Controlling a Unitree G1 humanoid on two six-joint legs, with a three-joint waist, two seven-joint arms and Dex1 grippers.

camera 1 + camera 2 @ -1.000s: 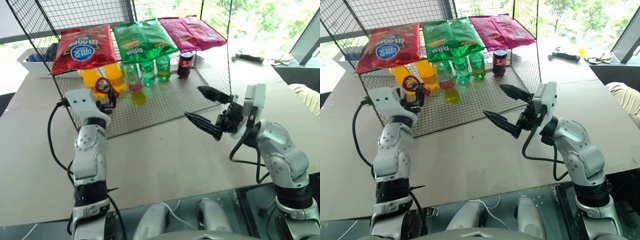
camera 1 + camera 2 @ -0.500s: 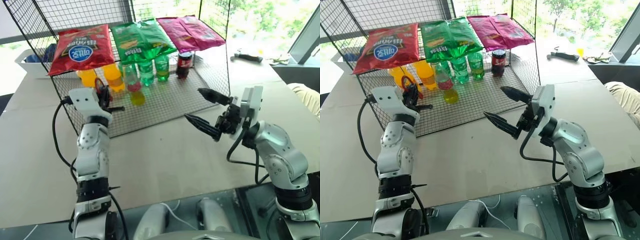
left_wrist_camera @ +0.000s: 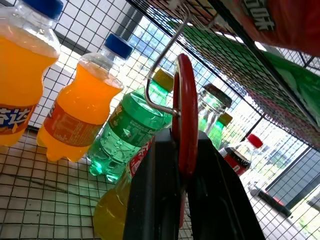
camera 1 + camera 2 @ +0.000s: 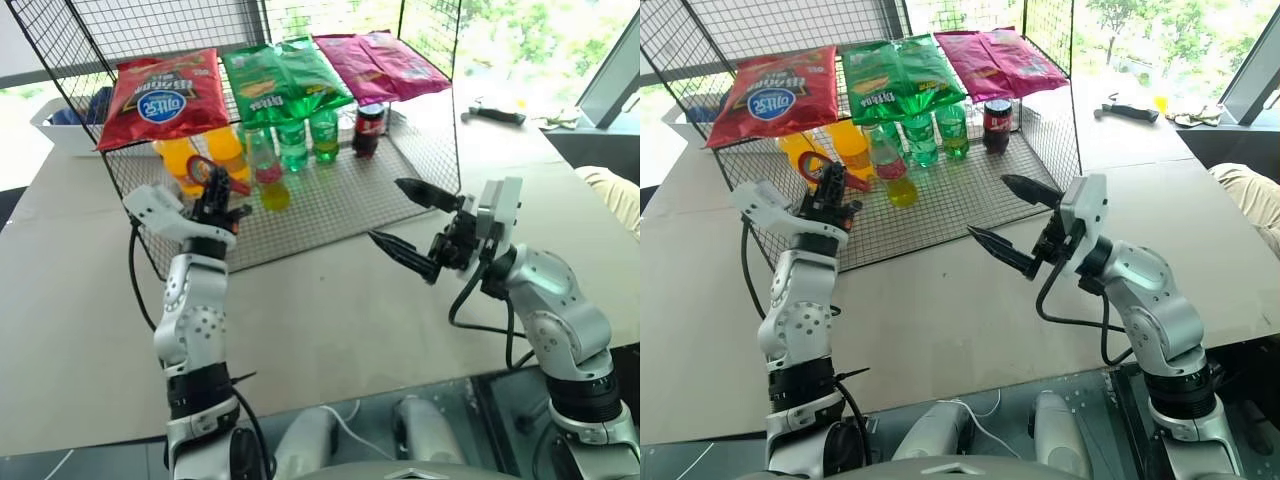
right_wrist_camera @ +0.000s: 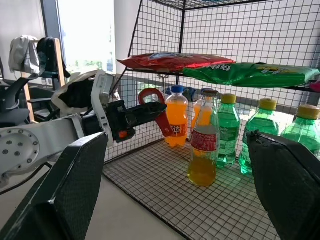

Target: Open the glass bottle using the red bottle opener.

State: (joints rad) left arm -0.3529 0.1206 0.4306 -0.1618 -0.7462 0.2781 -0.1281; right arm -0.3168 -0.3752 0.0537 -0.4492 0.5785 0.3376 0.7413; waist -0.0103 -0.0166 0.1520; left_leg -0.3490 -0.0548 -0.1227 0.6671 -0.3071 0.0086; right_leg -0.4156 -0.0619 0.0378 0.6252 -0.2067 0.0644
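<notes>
Beige tabletop [image 4: 330, 330] carried a black wire rack [image 4: 330, 205] of drinks. At the rack's left front edge, the left gripper [image 5: 150, 111] pinched the small flat red bottle opener [image 5: 159, 111], ring up, long axis near upright. Mid-rack stood the upright clear glass bottle [image 5: 202, 150], neck skyward. The right gripper [image 4: 408, 222], fingers spread, should likely take the opener from the left gripper first.

I see a thin black wire rack [image 4: 330, 205] on a matt beige bench [image 4: 330, 320]. The glass bottle [image 5: 202, 145] looks clear and glossy; the soda bottles [image 3: 75, 110] are shiny plastic. The opener [image 3: 185, 120] is smooth red, the fingers [image 5: 65, 195] matt black, the chip bags [image 4: 165, 95] glossy foil.
</notes>
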